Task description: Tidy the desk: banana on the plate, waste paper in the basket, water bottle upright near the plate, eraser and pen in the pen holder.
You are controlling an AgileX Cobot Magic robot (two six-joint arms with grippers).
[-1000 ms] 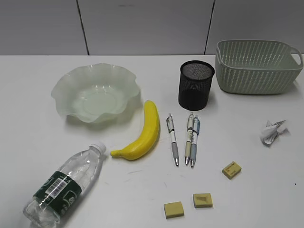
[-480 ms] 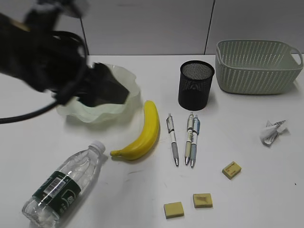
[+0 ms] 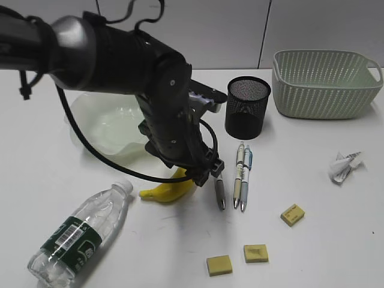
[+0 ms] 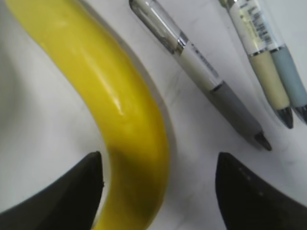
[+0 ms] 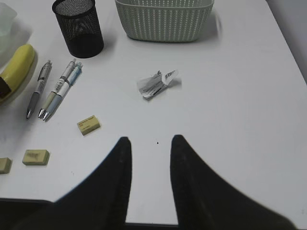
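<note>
My left gripper (image 3: 201,175) hangs low over the yellow banana (image 3: 159,193), open. In the left wrist view the banana (image 4: 120,105) passes between the jaws of the left gripper (image 4: 158,167), close to the left finger. My right gripper (image 5: 151,141) is open over bare desk, holding nothing. The ruffled green plate (image 3: 99,123) sits behind the left arm. The water bottle (image 3: 81,234) lies on its side at the front left. Three pens (image 3: 243,174) lie before the black mesh pen holder (image 3: 248,107). The waste paper (image 3: 345,166) lies at the right, in front of the basket (image 3: 327,84).
Three yellow erasers lie on the white desk (image 3: 336,240): an eraser (image 3: 292,214) right of the pens, an eraser (image 3: 256,252) nearer the front, and an eraser (image 3: 219,264) beside it. The left arm's black body covers the banana's upper half and part of the plate.
The left arm came into view from the left, swept across the plate and dropped over the banana. Nothing on the desk has moved.
</note>
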